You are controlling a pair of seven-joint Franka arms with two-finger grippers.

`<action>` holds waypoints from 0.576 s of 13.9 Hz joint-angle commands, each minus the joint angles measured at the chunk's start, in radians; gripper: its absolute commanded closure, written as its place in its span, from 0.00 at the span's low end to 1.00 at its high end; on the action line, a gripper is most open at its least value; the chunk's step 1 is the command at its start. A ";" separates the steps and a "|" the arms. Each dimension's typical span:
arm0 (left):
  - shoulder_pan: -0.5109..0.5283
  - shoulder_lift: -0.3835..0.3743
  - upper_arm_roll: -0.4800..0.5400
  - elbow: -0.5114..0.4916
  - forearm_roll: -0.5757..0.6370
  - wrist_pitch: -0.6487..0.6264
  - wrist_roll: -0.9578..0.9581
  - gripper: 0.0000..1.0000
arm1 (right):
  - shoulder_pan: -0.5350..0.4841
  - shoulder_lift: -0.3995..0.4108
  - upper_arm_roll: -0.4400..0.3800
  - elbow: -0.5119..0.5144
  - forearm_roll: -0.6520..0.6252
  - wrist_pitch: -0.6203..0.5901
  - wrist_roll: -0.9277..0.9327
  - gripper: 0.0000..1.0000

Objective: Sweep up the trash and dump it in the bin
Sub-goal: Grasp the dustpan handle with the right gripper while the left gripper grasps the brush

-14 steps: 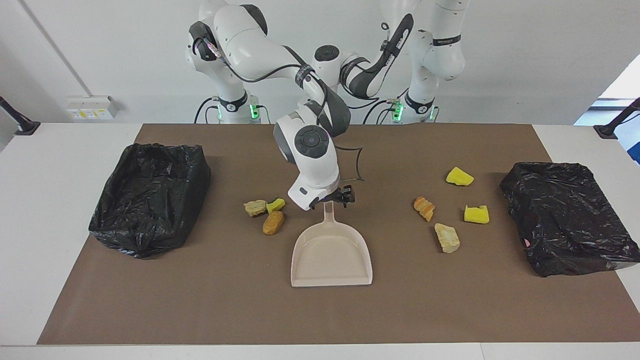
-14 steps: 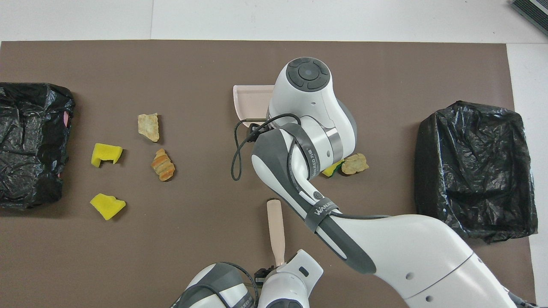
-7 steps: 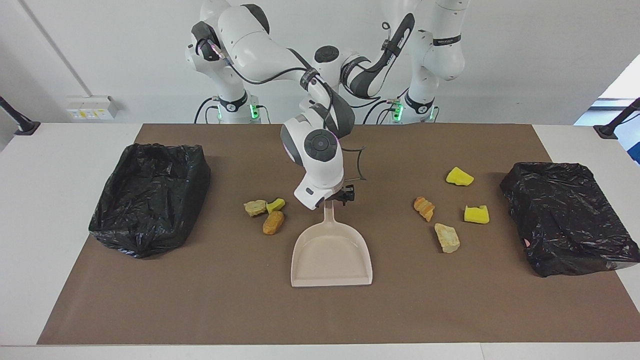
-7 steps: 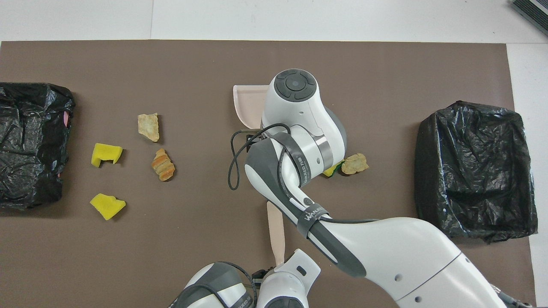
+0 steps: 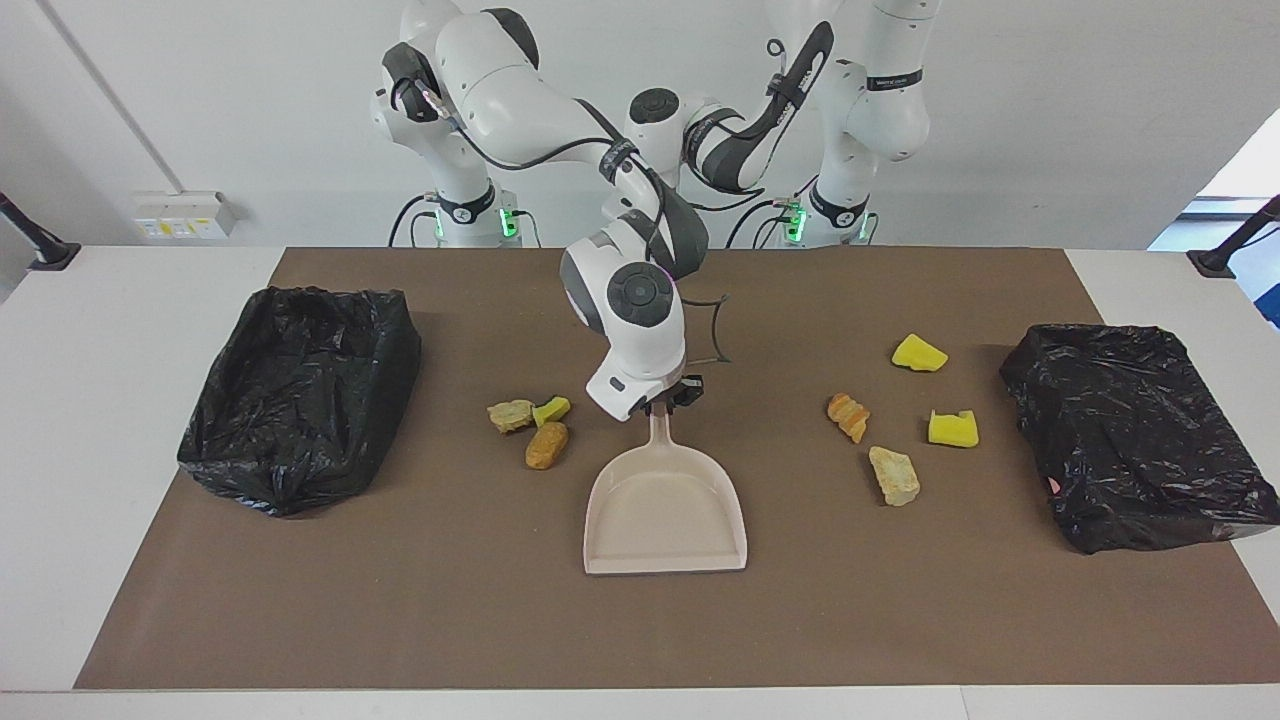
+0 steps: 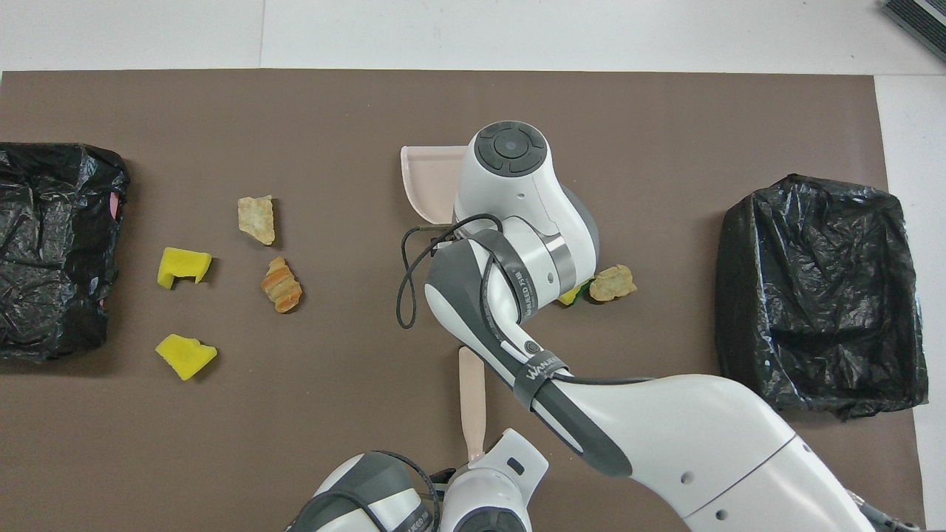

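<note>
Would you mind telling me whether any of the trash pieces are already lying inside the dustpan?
No, the dustpan shows only its bare beige floor, and the trash pieces lie on the brown mat beside it.

A white counter (image 5: 120, 420) carries a brown mat (image 5: 640, 620) covering most of it. On the mat lie a beige dustpan (image 5: 665, 500) at the middle, seven chunks of trash (image 5: 893, 474) in two clusters either side of it, and a black-bagged bin (image 5: 300, 395) near each end.
</note>
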State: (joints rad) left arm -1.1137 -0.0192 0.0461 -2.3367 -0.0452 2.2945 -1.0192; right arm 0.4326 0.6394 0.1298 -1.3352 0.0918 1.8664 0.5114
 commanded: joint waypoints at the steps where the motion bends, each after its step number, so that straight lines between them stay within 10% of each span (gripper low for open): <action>1: 0.012 -0.042 0.004 0.016 -0.007 -0.061 -0.007 1.00 | -0.028 -0.010 0.007 -0.001 -0.027 -0.032 -0.001 1.00; 8: 0.077 -0.074 0.015 0.043 0.123 -0.335 0.001 1.00 | -0.086 -0.069 -0.001 0.013 -0.027 -0.058 -0.086 1.00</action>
State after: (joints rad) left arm -1.0715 -0.0739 0.0643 -2.3046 -0.0024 2.0295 -1.0180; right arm 0.3715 0.6146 0.1220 -1.3197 0.0727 1.8274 0.4707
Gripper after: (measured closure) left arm 0.744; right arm 0.687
